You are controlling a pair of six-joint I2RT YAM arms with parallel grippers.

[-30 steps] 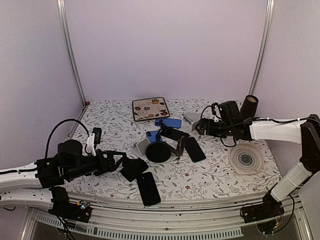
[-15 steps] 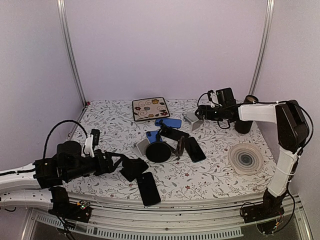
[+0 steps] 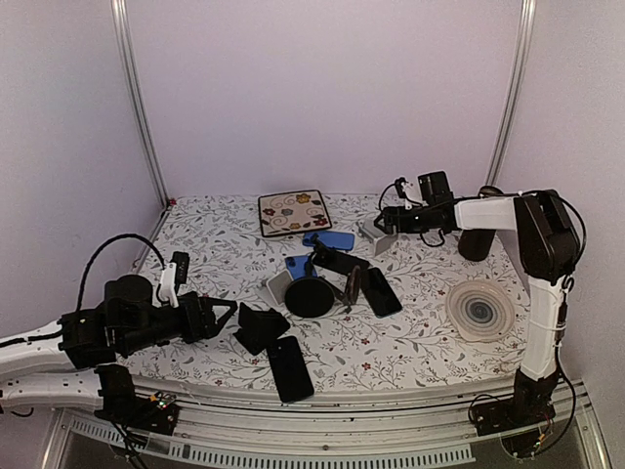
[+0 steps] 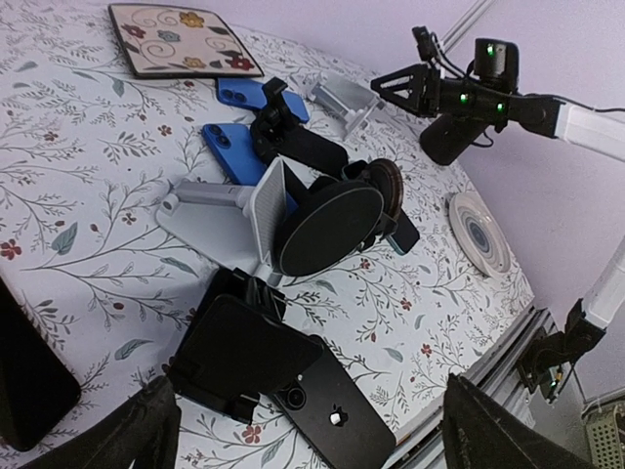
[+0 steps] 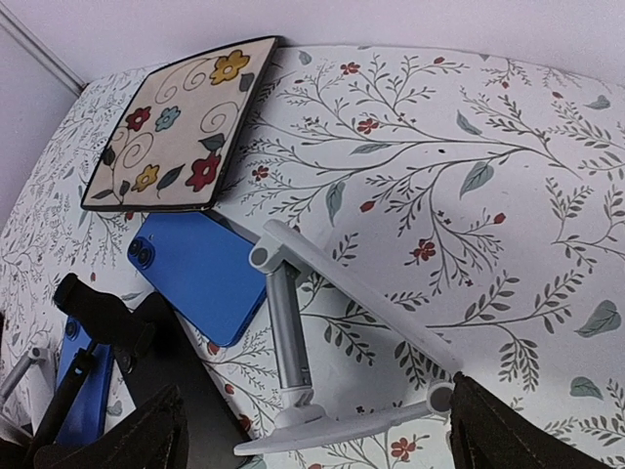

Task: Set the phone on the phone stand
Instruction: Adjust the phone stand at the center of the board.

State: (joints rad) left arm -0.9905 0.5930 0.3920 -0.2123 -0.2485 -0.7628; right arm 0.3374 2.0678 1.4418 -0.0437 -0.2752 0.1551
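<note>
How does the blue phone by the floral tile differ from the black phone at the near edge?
The blue phone is bright blue, the black phone black. The blue phone lies far back beside the silver metal stand; the black phone lies at the front edge beside a black stand. Both lie flat, backs up.

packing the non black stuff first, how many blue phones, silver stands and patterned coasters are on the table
blue rectangular phones: 2
silver metal phone stands: 2
square floral coaster: 1
round ringed cream coaster: 1
total: 6
</note>
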